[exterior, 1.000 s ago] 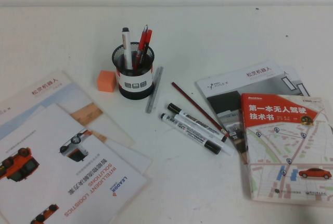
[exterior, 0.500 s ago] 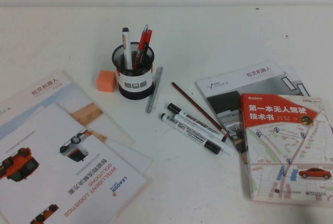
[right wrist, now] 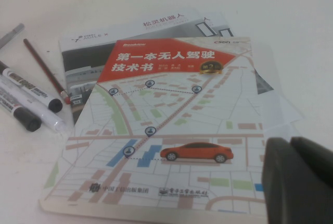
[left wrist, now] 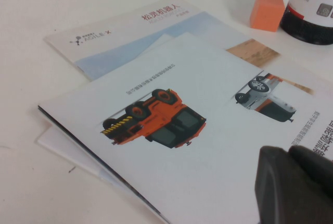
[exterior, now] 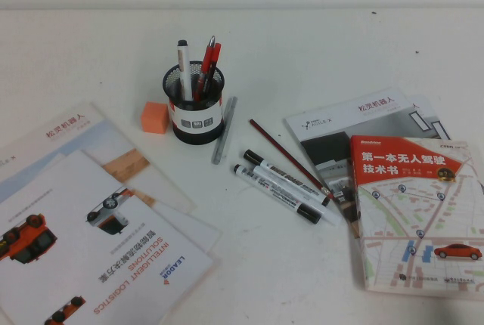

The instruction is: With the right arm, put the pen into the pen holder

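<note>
White table (exterior: pixel 318 45), left gripper (left wrist: pixel 294 182) and right gripper (right wrist: pixel 299 179) together over booklets.

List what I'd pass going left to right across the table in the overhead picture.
Brochures → orange block → pen holder → silver pen → the pen → city-map book. Neither pincer shows in this picture; each appears only in its own wrist picture, the left pincer above the brochures and the right pincer above the book.
</note>
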Controlling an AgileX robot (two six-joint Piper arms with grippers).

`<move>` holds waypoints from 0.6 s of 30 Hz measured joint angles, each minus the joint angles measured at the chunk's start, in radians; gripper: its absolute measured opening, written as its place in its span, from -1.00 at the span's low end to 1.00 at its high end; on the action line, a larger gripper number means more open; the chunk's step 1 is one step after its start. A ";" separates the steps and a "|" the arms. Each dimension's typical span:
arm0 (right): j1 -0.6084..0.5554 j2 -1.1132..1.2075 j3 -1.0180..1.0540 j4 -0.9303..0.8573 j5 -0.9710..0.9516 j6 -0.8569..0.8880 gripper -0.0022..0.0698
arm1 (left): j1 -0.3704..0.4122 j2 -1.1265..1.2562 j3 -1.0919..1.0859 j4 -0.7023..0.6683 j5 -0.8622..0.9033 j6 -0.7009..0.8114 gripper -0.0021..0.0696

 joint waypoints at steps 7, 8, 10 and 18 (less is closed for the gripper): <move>0.000 0.000 0.000 0.000 0.000 0.000 -1.00 | 0.000 0.000 0.000 0.000 0.000 0.000 -0.95; 0.000 0.000 0.000 0.000 0.000 0.000 -1.00 | 0.000 0.000 0.000 0.000 0.000 0.000 -0.95; 0.000 0.000 0.000 0.000 0.000 0.000 -1.00 | 0.000 0.000 0.000 0.000 0.000 0.000 -0.95; 0.000 0.000 0.000 0.018 0.000 0.000 -1.00 | 0.000 0.000 0.000 0.000 0.000 0.000 -0.95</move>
